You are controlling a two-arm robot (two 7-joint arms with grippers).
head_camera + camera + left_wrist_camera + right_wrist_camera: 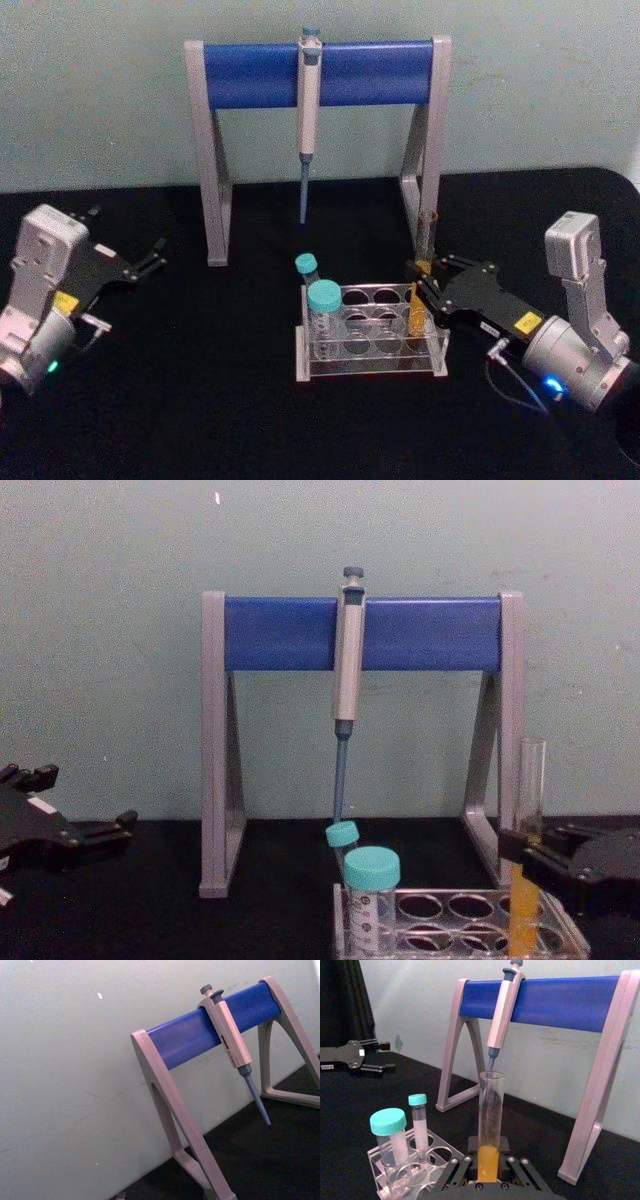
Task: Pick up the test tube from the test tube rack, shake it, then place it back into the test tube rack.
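Note:
The test tube (424, 262) is tall, clear and uncapped, with orange-yellow liquid in its lower half. It stands upright in a hole at the right end of the test tube rack (372, 368), a low clear plastic rack at the table's middle. My right gripper (418, 283) reaches in from the right and is shut on the test tube just above the rack's top plate. The right wrist view shows the test tube (490, 1120) rising between the fingers (516, 1167). In the chest view the right gripper (525, 855) holds it about its middle. My left gripper (125, 237) is parked open at the far left.
Two teal-capped tubes (322, 305) stand at the rack's left end. Behind the rack a grey-and-blue pipette stand (250, 75) spans the back, with a pipette (308, 110) hanging from its bar, tip pointing down. The stand's right leg (425, 170) rises just behind the test tube.

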